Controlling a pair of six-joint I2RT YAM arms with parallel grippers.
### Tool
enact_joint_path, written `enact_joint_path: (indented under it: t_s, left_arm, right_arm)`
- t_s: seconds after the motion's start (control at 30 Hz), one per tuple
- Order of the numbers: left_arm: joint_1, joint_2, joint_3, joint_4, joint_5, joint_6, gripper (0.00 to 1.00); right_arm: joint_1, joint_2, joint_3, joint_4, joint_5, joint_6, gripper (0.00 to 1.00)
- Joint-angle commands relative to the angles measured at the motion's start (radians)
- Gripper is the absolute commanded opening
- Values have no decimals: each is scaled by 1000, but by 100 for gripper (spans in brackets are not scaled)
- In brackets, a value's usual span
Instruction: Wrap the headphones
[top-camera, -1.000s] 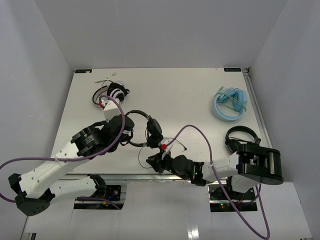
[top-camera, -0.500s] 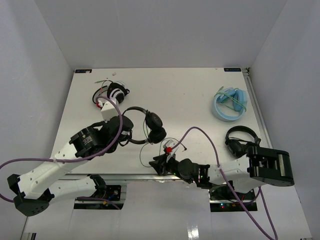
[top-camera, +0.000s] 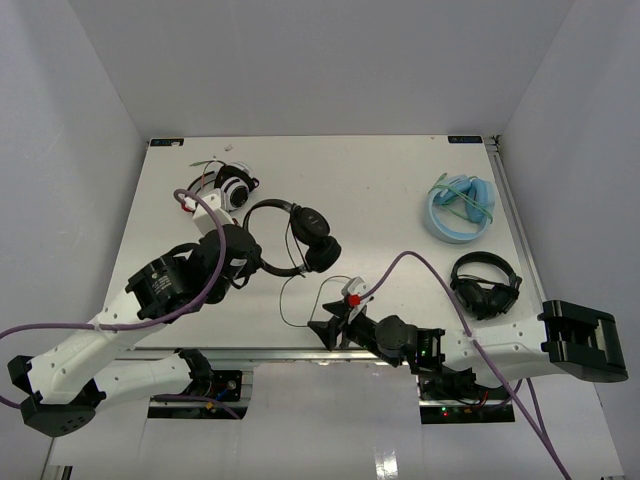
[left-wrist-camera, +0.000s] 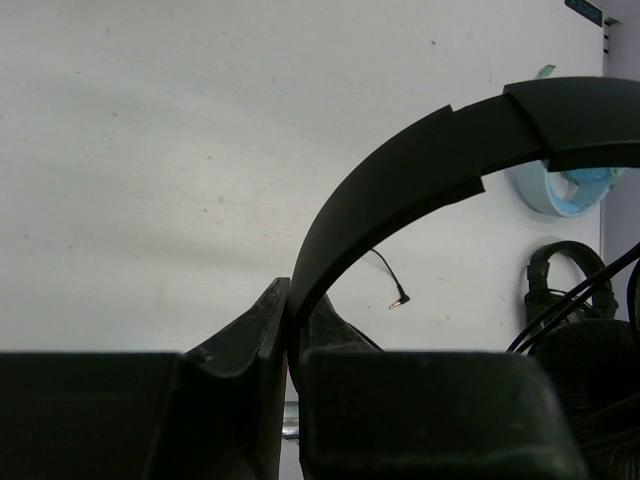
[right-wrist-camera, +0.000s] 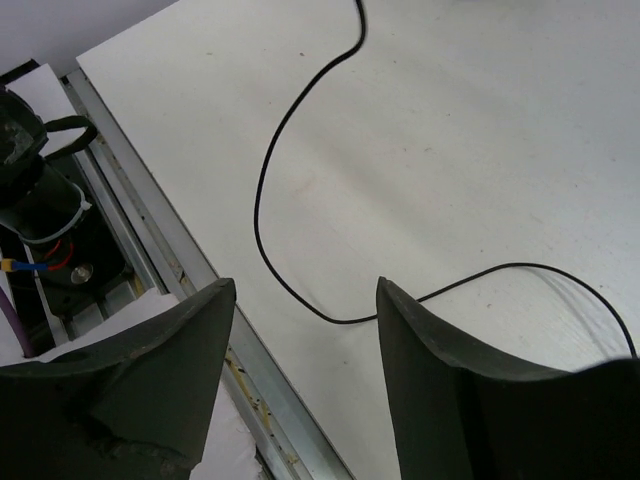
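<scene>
Left gripper (left-wrist-camera: 290, 300) pinches the headband (left-wrist-camera: 420, 170) of the headphones (top-camera: 312, 225), while the right gripper (right-wrist-camera: 305, 292), spread above the loose cable (right-wrist-camera: 258, 200), probably must catch it next.

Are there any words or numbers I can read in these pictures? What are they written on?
No text here can be read.
Earcups of the headphones: any lettering is too small to make out.
far-left sticker on the table: too small to read.
far-right sticker: too small and blurred to read.
</scene>
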Motion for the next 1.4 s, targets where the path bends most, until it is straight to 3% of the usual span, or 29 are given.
enact_joint_path:
  t_s: [0.0,0.4,0.67,1.37]
  left_arm:
    - [1,-28,26,98,63,-18,0]
    - [1,-30,58,148,137,5,0]
    - [1,-39,54,162,145,8,0]
    - [1,-62,40,173,148,18,0]
  right_arm:
    - [-2,0,-19,95,-52,-132,68]
    - [-28,165,-1,382,-134,-263,74]
    - [-67,308,25,553,-199,-266,74]
    - [-159,656,120,828,-314,-237,67]
